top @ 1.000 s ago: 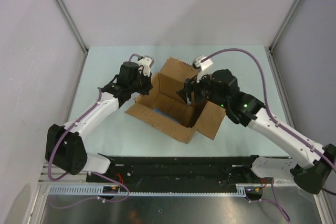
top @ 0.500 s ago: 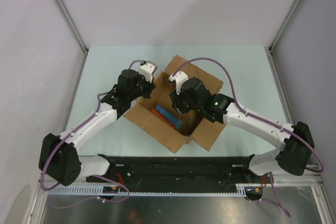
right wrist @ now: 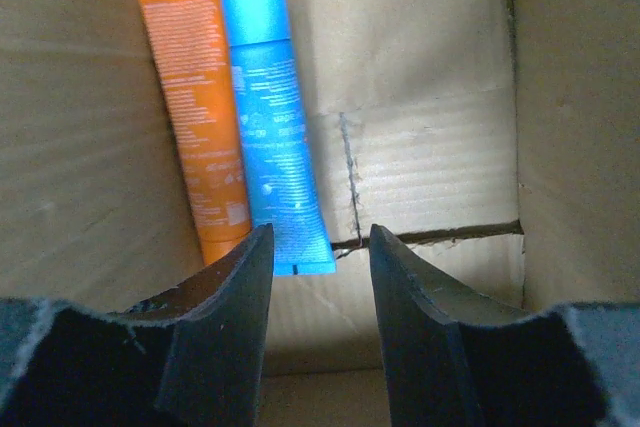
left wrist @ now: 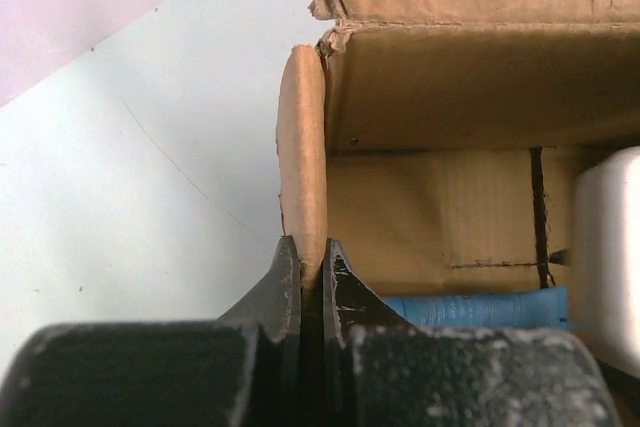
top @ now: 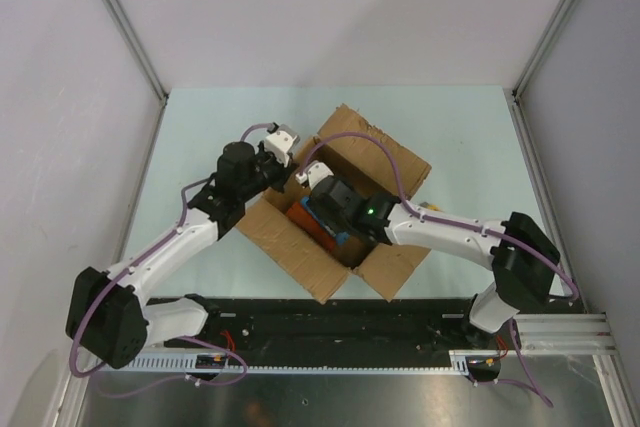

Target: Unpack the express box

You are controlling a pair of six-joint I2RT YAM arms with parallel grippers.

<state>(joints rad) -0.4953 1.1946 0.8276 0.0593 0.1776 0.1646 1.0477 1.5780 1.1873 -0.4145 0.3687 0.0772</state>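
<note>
Both arms work your brown corrugated cardboard express box [top: 385, 157], mid-frame.
Left gripper [left wrist: 310, 252] pinches its rim, likely stiff, light, a good hold; right gripper [right wrist: 320, 237] hangs open above a blue plastic tube [right wrist: 272, 117].

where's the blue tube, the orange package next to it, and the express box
blue tube [right wrist: 270, 127], right wrist view, middle of its body
orange package [right wrist: 195, 117], right wrist view, middle of its printed face
express box [left wrist: 302, 147], left wrist view, on its upright cardboard edge

Brown cardboard express box [top: 345, 209], flaps open, mid-table
</note>
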